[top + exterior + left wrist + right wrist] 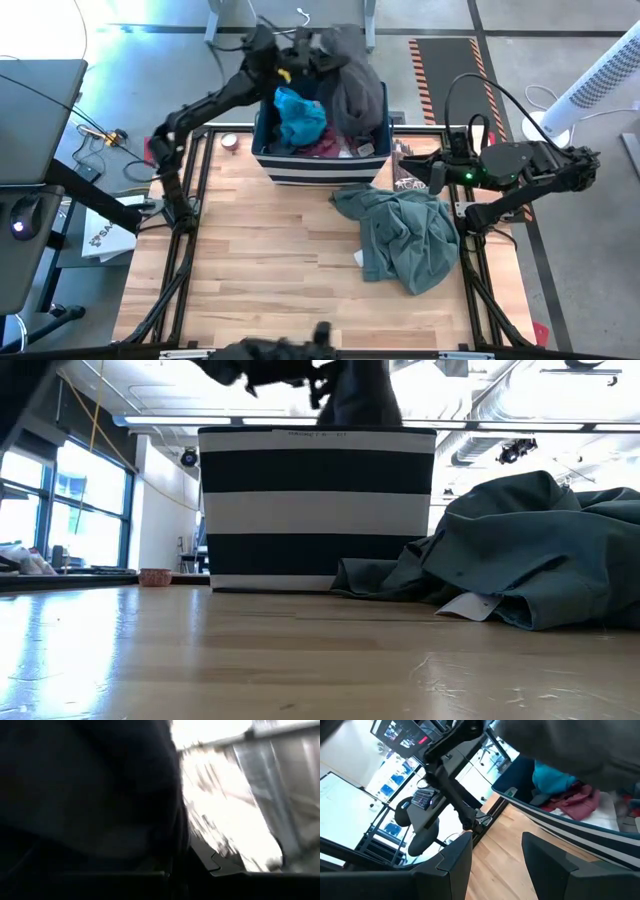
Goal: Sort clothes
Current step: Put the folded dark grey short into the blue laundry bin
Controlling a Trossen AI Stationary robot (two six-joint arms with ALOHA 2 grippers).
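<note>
High view: left arm bringing dark trousers over the striped bin to put them in, right arm waiting at the table's right edge.

High view shows the left claw (262,42) shut on the dark trousers (345,80), raised over the bin (320,165), likely to pull them free of the blue piece (300,118) and maroon piece (322,148) beneath; the grey-green shirt (405,238) lies spread on the table (260,260) beside the bin. Low view hides the bin's contents behind its wall. Left wrist view is filled by dark cloth, its fingers mostly unseen. Right wrist view shows the right claw (496,855) open and empty.
</note>
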